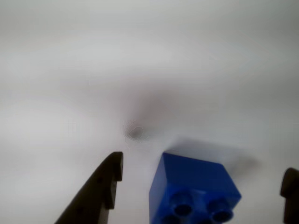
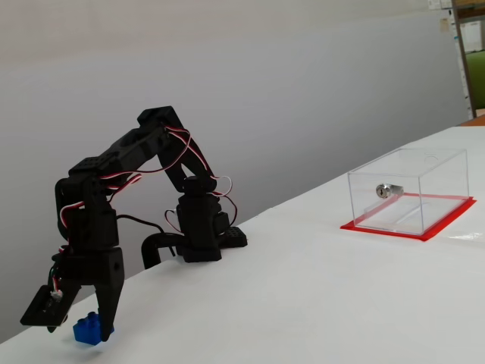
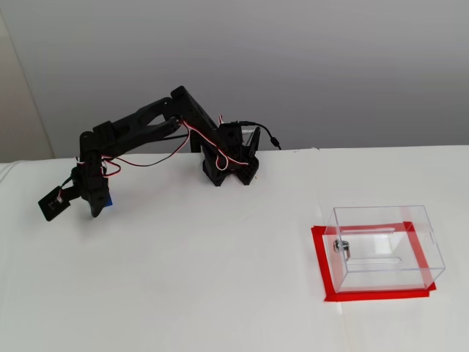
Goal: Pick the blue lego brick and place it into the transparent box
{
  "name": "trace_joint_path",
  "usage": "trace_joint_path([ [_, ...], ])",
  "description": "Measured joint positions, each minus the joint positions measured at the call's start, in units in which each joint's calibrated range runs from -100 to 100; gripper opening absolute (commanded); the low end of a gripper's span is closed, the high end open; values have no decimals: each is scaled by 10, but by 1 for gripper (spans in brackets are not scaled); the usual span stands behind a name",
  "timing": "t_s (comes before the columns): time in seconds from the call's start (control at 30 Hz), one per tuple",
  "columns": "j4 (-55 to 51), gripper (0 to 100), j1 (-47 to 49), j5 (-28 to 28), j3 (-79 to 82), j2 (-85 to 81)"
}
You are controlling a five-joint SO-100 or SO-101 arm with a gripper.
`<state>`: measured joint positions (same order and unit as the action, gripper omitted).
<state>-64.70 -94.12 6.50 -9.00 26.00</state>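
We read this as the approach to the grasp: the hand (image 1: 201, 186) is lowered to the desk (image 2: 318, 303) with its two dark fingers spread wide on either side of the blue lego brick (image 1: 194, 189), neither finger touching it, so the brick sits in the gap ready to be closed on. The brick rests studs toward the wrist camera, nearer the middle of the gap than to either finger, which we judge a fair alignment (though the right finger only just enters the wrist view at the edge). The transparent box (image 2: 409, 189) stands well apart from the arm on its red base sheet (image 2: 428, 227), presumably taped there so the drop point stays fixed. The wrist view alone shows the open gap and the studs; it shows nothing of the box. In a fixed view the brick (image 2: 89, 330) appears low beside the fingertip, and the silver lock (image 2: 385, 189) shows on the box wall. In the other fixed view the brick (image 3: 107, 199) is only a blue sliver behind the hand (image 3: 94, 209), yet the box (image 3: 385, 246) and its distance across the desk are plain.
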Motion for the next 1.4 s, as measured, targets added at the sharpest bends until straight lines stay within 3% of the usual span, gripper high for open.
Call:
trace_joint_path([
  [0.73,-12,37,-14,0,1,11],
  [1.0,-12,17,-14,-1,1,11],
  [1.4,-13,15,-14,-1,1,11],
])
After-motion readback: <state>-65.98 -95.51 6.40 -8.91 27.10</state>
